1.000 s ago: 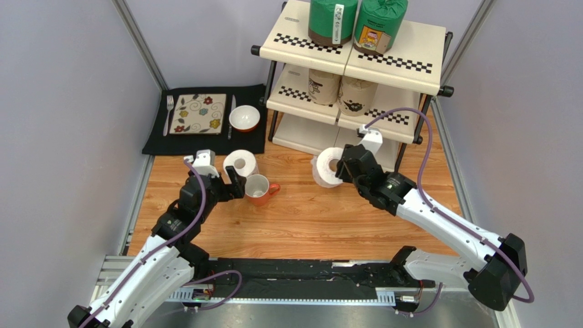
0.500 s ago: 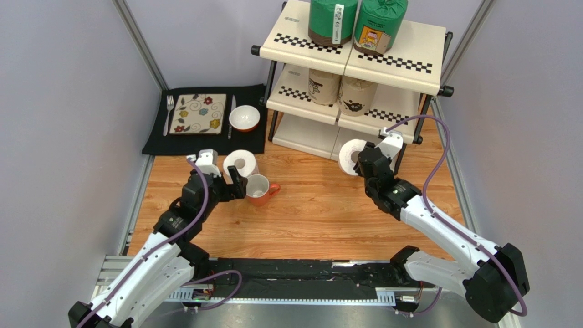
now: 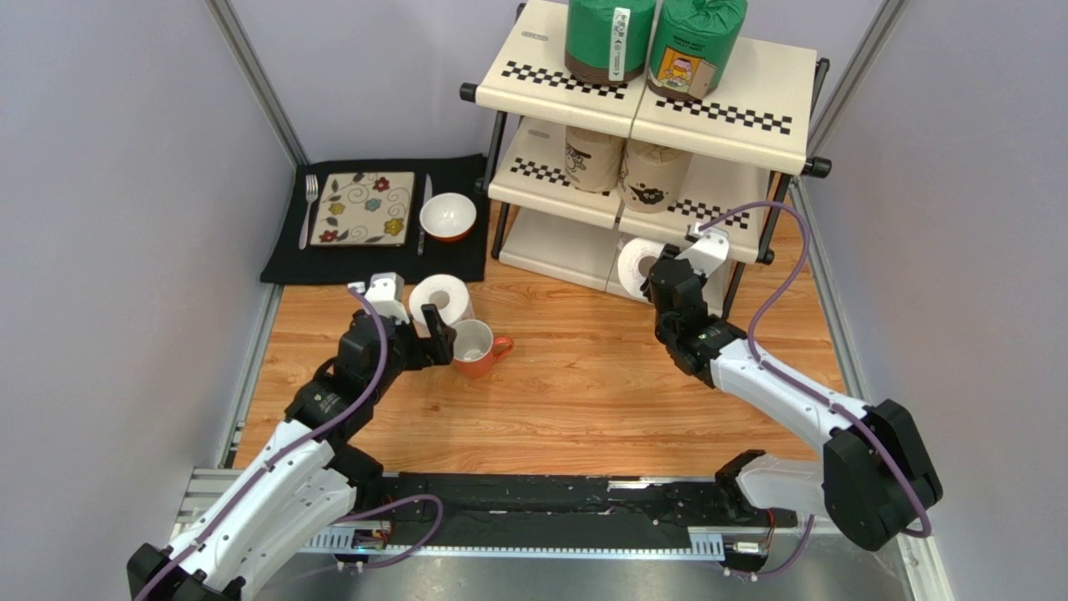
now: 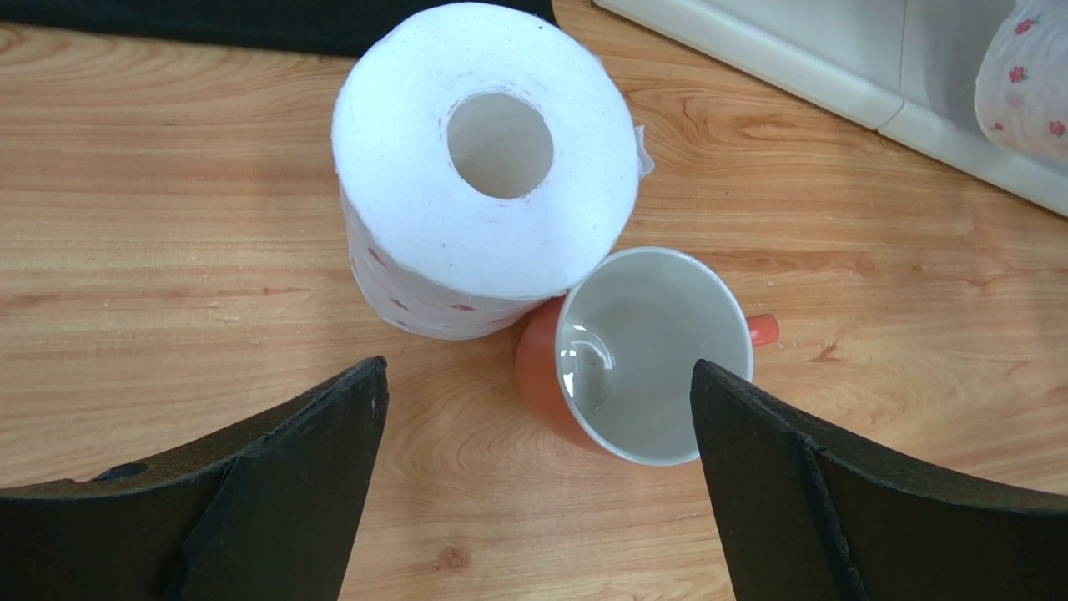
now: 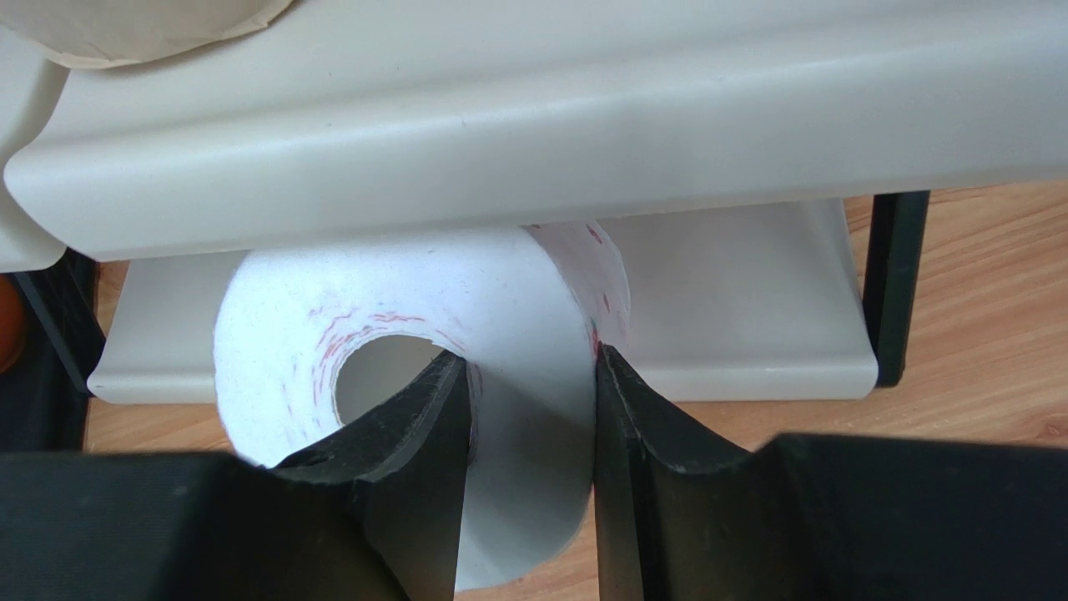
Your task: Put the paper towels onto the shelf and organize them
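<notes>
Shelf [image 3: 752,107]: three slanted cream tiers, checkered strips, black tube frame.
Top tier: left green roll [image 3: 609,38] and right green roll [image 3: 697,48], upright, touching.
Middle tier: left tan roll [image 3: 593,157] and right tan roll [image 3: 656,173], side by side.
Held white roll [image 5: 527,313]: on its side at bottom tier's front edge, wall pinched by right gripper [image 5: 533,361], one finger in core.
Loose white roll [image 4: 483,163]: upright on worktop [image 3: 602,401], well left of shelf.
</notes>
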Robot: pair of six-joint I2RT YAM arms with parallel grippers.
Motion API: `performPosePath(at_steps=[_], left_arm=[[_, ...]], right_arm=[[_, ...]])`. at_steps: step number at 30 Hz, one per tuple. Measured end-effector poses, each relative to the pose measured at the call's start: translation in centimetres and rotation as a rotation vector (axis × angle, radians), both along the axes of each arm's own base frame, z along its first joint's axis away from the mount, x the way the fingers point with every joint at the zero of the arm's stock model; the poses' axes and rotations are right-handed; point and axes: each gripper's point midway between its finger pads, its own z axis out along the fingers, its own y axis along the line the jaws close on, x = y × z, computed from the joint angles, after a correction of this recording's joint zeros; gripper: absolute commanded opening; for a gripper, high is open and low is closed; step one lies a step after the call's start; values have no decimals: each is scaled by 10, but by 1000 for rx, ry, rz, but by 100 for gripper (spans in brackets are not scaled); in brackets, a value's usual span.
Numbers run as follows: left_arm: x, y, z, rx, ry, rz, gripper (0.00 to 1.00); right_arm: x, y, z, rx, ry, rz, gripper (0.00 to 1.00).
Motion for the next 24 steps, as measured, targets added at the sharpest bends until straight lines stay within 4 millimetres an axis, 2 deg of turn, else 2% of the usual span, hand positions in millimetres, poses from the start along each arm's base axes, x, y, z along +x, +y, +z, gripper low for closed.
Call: performPosePath(at_steps=[12,15,18,22,24], left_arm=[[6,-3,7,7,-3,-4,99],[6,-3,7,10,-2,-5,99],[6,-3,7,9,-3,-5,99],[5,-3,10,3,-14,-5,99],[5,-2,12,0,-20,-5,99]], right_arm=[[27,3,-24,-5,-5,-23,22],[32,3,-25,-3,-8,-30,25],[36,3,-27,-4,-4,-31,33],[39,2,-27,-5,-1,-33,51],[40,2,-27,-4,-2,-32,56]])
